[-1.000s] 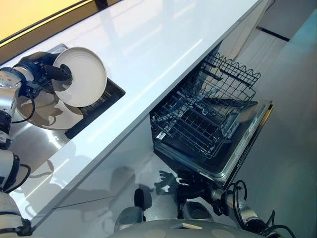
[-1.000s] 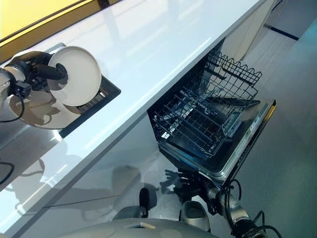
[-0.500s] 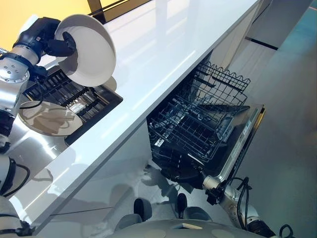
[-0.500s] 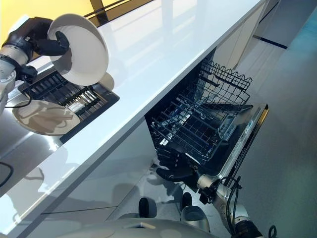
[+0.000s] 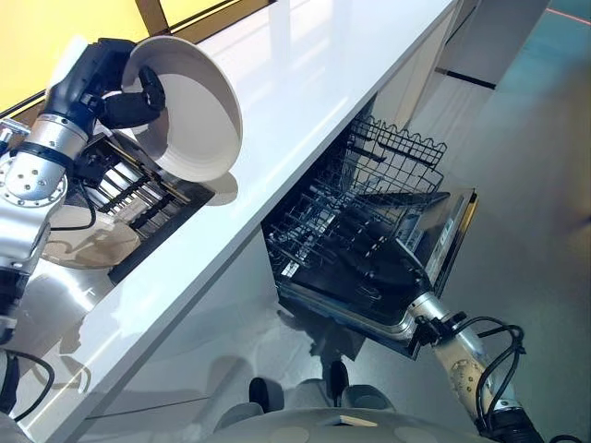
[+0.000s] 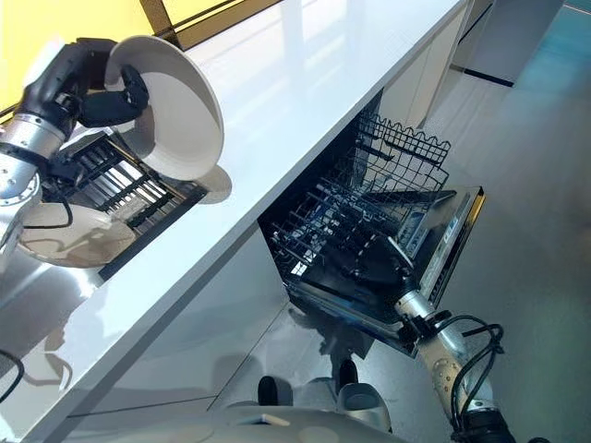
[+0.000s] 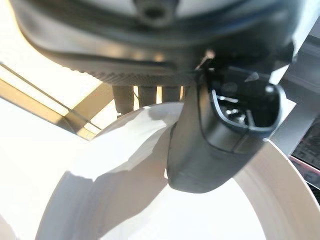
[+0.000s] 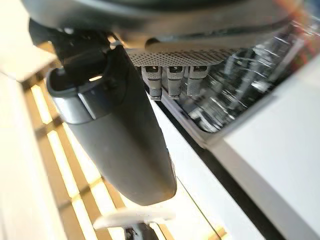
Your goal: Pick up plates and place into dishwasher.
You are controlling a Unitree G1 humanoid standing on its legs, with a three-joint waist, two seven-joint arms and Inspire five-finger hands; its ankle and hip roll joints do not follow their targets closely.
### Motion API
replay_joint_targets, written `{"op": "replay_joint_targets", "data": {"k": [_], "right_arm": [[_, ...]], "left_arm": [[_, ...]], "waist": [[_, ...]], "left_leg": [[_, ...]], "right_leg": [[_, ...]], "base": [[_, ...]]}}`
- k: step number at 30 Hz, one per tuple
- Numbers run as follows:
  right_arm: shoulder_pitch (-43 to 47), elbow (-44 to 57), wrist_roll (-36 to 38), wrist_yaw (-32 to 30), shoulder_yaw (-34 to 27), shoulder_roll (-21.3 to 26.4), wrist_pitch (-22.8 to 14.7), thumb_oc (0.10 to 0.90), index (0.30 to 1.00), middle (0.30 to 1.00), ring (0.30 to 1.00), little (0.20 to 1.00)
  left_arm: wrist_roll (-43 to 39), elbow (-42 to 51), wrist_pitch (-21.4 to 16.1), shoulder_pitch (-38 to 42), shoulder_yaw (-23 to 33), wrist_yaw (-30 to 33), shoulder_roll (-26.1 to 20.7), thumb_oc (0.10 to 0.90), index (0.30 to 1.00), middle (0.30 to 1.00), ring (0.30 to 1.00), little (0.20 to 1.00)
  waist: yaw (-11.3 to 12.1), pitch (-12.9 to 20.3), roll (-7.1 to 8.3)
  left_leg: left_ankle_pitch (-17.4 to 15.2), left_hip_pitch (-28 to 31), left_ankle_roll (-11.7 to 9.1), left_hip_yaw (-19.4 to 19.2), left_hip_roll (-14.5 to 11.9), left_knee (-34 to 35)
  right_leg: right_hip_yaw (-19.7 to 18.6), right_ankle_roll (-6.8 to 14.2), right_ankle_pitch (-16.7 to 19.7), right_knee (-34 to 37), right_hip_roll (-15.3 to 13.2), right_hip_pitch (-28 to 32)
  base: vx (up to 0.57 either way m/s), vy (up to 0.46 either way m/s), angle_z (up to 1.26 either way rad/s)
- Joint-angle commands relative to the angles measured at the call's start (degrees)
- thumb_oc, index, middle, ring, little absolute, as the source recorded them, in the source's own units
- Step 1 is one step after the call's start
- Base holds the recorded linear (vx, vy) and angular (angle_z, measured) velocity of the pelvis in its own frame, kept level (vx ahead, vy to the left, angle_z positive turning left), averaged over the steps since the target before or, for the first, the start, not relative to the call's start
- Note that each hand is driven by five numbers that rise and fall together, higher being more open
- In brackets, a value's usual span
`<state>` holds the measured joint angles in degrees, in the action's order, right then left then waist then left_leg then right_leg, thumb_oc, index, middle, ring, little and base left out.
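1. One white plate is hanging tilted above the counter, pinched at its rim by the left hand.
2. Right hand is reaching over the dishwasher rack (its fingers: cannot tell).

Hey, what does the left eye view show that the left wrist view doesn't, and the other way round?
Left eye view adds: the open dishwasher's wire rack, the right hand down by it, and a second plate beside a dark drying rack. Left wrist view adds: a close look at the thumb pressed on the inner face of the raised white plate. Shared: the left hand gripping that plate.
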<state>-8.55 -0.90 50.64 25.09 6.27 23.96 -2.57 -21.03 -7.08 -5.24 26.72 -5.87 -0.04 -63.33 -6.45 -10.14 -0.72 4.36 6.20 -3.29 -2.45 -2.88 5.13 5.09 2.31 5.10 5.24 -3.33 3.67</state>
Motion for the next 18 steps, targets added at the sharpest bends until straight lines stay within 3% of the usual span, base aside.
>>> {"op": "replay_joint_targets", "data": {"k": [1, 5, 8, 18], "right_arm": [[4.0, 11.1, 3.0, -0.7, -2.8, 2.7, -4.4, 0.800, 0.900, 0.900, 0.900, 0.900], [10.1, 15.7, -1.7, -7.7, -3.8, 4.5, -9.9, 0.800, 0.900, 0.900, 0.900, 0.900], [12.9, 16.9, -4.4, -10.8, -3.5, 4.8, -11.8, 0.800, 0.900, 0.900, 0.900, 0.900], [22.1, 18.6, -5.8, -13.2, 0.1, 4.6, -11.3, 0.800, 0.900, 0.900, 0.900, 0.900]], "left_arm": [[-2.8, 2.6, -5.3, 3.9, 7.9, 2.0, 0.7, 0.100, 0.300, 0.300, 0.300, 0.200], [-2.9, 5.5, -6.1, 3.3, 6.5, 1.6, 4.5, 0.100, 0.300, 0.300, 0.300, 0.200], [-1.7, 6.9, -6.7, 3.5, 5.2, 2.1, 7.1, 0.100, 0.300, 0.300, 0.300, 0.200], [4.3, 8.5, -8.8, 8.6, -2.0, 6.5, 15.4, 0.100, 0.300, 0.300, 0.300, 0.200]], "waist": [[-0.4, 6.0, -1.03], [0.0, 6.0, -1.04], [0.3, 5.8, -1.00], [0.1, 6.3, -0.37]], "left_leg": [[-4.2, 1.2, 2.7, -1.9, 4.8, -0.1], [-4.1, 1.1, 2.9, -1.9, 4.9, -0.1], [-3.4, 0.8, 3.1, -2.1, 5.0, -0.1], [-3.3, 1.0, 3.1, -2.8, 4.8, -0.1]], "right_leg": [[-0.1, 3.4, -1.3, -0.3, 0.6, 1.8], [-0.5, 3.2, -1.0, -0.2, 0.9, 1.6], [-0.8, 2.9, -0.4, -0.2, 1.0, 1.3], [-1.6, 2.4, -0.2, -0.3, 1.4, 1.4]], "base": [[-0.01, 0.000, -0.06], [-0.02, 0.006, -0.08], [-0.02, 0.010, -0.13], [-0.01, 0.005, -0.07]]}}
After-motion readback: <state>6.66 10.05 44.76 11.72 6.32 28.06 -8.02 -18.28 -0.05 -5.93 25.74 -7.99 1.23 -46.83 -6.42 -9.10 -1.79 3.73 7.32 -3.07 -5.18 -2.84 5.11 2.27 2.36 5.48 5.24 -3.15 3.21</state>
